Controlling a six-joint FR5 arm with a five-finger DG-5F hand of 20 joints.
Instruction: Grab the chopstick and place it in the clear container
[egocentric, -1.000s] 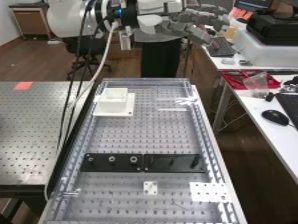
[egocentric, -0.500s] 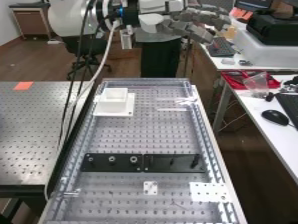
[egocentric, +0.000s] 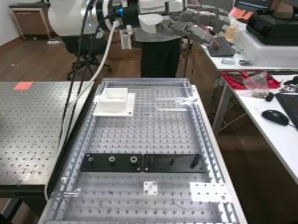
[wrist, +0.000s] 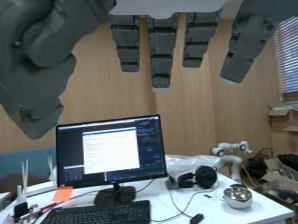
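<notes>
High view: my hand (egocentric: 196, 21) is up beyond the white box (egocentric: 114, 100), open and empty. What I take for the chopstick (egocentric: 172, 109), a thin pale strip, lies right of the box. I can't make out the clear container for certain. I judge grabbing and placing both left to do.

Wrist view: straight fingers (wrist: 161, 55) and thumb (wrist: 34, 92) apart, touching nothing.

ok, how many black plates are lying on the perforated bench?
2, side by side across the bench: the left plate, with three round fittings, towards the high view's left, and the right plate beside it. None seems hidden.
</notes>
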